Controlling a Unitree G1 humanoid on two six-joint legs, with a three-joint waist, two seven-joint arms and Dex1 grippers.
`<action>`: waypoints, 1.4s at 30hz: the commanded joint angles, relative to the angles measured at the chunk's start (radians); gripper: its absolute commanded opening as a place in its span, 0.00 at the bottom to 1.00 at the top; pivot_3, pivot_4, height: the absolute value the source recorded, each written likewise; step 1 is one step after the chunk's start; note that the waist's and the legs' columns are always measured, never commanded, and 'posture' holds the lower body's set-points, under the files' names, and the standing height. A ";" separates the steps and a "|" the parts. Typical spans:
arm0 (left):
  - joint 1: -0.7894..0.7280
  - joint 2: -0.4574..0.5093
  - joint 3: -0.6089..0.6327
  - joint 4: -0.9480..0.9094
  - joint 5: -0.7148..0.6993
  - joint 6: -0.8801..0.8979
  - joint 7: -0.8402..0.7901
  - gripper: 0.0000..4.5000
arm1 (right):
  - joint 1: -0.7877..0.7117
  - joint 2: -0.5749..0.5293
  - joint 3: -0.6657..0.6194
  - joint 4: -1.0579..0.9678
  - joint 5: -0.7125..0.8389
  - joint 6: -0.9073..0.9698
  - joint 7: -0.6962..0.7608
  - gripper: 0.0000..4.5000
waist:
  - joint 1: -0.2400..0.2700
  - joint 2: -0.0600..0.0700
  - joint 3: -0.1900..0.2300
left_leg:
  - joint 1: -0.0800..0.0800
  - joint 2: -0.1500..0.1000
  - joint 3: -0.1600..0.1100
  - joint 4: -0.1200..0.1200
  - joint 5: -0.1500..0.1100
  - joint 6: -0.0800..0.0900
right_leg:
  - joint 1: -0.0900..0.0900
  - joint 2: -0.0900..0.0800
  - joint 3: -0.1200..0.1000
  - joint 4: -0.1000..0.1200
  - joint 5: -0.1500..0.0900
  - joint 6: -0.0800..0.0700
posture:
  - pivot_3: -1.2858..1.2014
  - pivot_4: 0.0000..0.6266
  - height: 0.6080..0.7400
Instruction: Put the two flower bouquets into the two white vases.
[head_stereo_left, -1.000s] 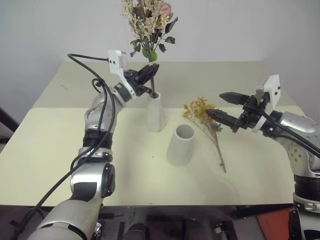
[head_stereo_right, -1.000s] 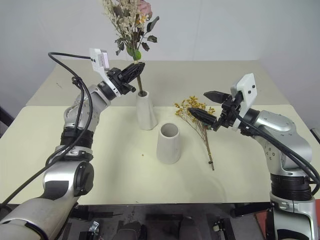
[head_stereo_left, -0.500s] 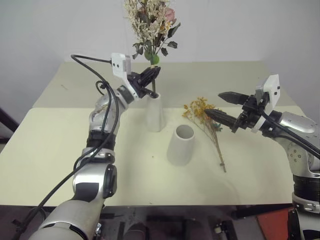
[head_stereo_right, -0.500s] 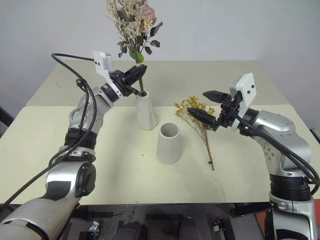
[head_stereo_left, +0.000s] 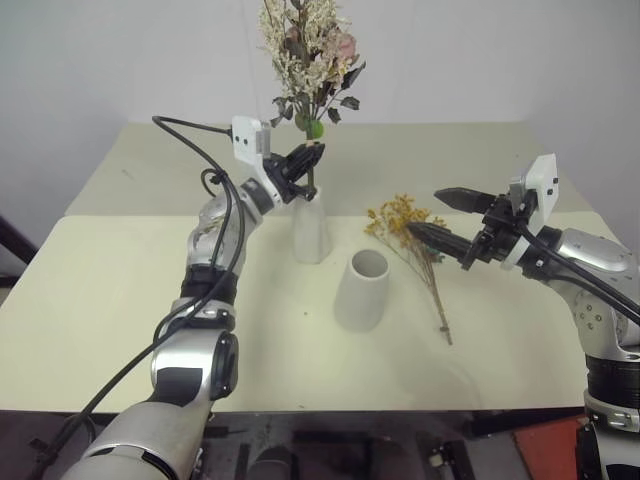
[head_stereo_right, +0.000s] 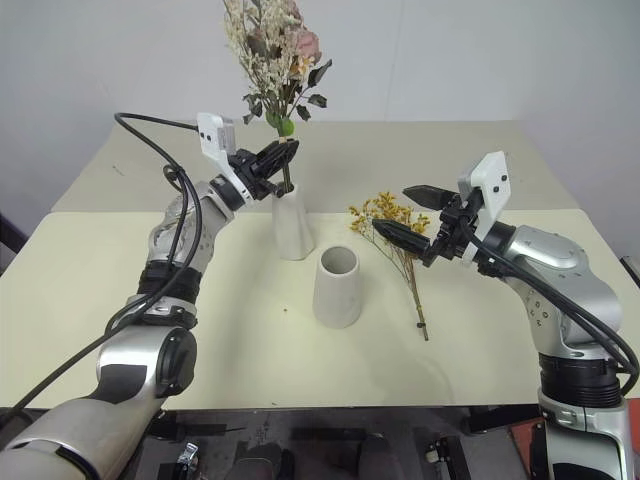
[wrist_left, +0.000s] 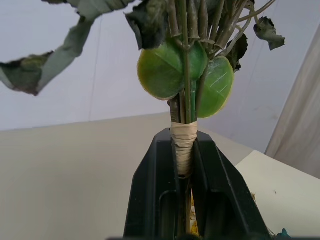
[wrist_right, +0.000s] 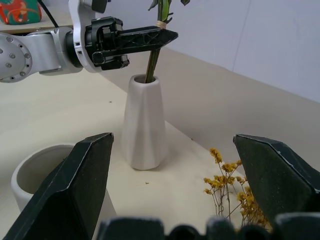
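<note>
Left end effector (head_stereo_left: 312, 153) clenched on cream-white bunch (head_stereo_left: 310, 50), stems in tall vase (head_stereo_left: 309, 226); right end effector (head_stereo_left: 433, 214) released; no readable writing.

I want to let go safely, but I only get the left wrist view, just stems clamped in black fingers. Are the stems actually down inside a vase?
Observer: Yes, the cream-white bouquet has its stems in the mouth of the tall vase, with the left gripper shut on them just above the neck.
Operator: Where's the other bunch?
Observer: The yellow bouquet lies flat on the table, right of the short vase.
Operator: And the right gripper?
Observer: The right gripper is open, hovering over the yellow blooms, holding nothing.
</note>
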 joint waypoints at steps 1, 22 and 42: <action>0.000 0.002 -0.004 -0.048 -0.002 -0.009 -0.005 0.24 | -0.009 -0.012 -0.032 -0.039 0.018 -0.003 -0.007 1.00 | 0.000 0.000 0.000 | 0.000 0.000 0.000 0.000 0.000 0.000 | 0.000 0.000 0.000 0.000 0.000 0.000 | 0.52 0.24 1.00; 0.241 0.069 0.008 -0.612 -0.134 0.287 0.044 0.99 | -0.058 -0.002 0.005 0.040 -0.006 -0.038 0.032 1.00 | -0.001 0.000 0.000 | 0.000 0.000 -0.004 0.000 0.000 0.000 | 0.000 0.000 0.001 0.001 0.000 0.000 | 0.52 0.24 1.00; 0.487 0.472 0.077 -0.996 -0.405 0.606 -0.091 0.99 | -0.113 -0.020 0.044 0.157 -0.061 -0.060 0.105 1.00 | -0.003 0.000 0.000 | 0.002 0.001 -0.007 0.000 0.000 0.001 | 0.000 0.001 0.002 -0.001 0.000 0.000 | 0.52 0.24 1.00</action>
